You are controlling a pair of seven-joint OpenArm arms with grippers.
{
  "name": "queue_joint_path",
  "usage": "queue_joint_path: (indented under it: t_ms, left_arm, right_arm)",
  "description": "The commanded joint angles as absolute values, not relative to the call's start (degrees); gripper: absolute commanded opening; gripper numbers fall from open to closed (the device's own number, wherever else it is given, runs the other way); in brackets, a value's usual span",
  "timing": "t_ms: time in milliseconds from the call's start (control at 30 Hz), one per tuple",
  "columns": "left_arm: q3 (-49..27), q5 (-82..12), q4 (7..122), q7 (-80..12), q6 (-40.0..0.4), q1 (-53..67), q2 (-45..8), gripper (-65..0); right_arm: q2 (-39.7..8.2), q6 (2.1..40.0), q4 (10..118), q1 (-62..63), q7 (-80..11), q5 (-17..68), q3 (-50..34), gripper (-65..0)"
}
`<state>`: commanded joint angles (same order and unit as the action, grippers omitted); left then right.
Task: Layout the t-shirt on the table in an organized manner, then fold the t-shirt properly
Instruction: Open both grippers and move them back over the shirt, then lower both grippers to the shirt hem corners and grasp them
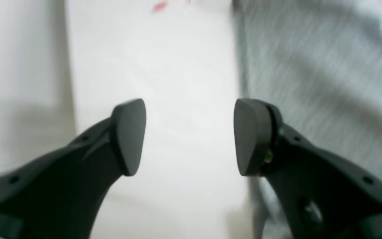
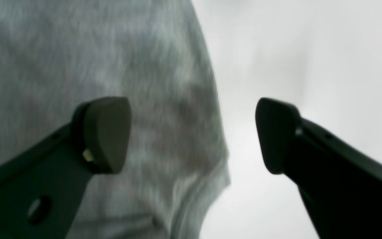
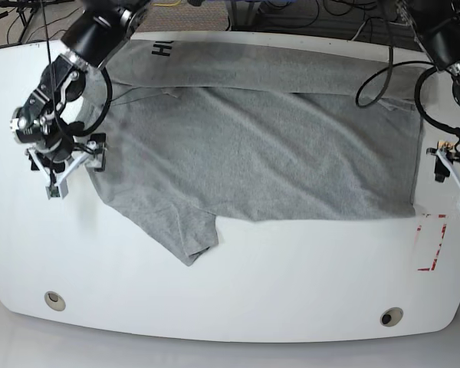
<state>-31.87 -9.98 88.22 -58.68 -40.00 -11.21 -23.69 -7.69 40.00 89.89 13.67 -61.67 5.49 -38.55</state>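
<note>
— Looking at the white surface (image 3: pixel 238 299): what lies on it?
— A red-and-white mark (image 3: pixel 430 243), two grommet holes (image 3: pixel 54 300), and the grey t-shirt (image 3: pixel 276 153), spread rumpled across the far half, one sleeve pointing nearward.
— Pincers?
— Left pincer (image 1: pixel 190 136) and right pincer (image 2: pixel 192 135) both spread, empty, at the shirt's edges.

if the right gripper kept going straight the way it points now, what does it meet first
Probably the edge of the t-shirt: the right gripper hangs open, one finger over grey cloth, the other over the bare table. Depth is unclear in the blur.
</note>
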Motion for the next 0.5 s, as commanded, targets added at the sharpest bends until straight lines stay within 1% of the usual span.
queue_joint_path:
  t_ms: [233, 433, 500]
  left_arm:
    - [-31.43, -9.89, 73.71, -52.53, -40.00, -19.91, -23.60, -27.1]
    - [-30.55, -9.89, 63.43, -47.96, -40.00, -24.57, -23.60, -27.1]
    - [-29.23, -9.89, 60.35, -45.32, -38.02, -25.45, -23.60, -27.1]
  right_arm:
    - [-9.63, 40.00, 74.59, 22.73, -52.79, -0.66, -37.05, -9.7]
    - [-12.53, 40.00, 60.97, 27.38, -46.20, -1.80, -37.05, -9.7]
    - [-12.70, 40.00, 57.36, 28.26, -44.53, -2.07, -37.05, -9.7]
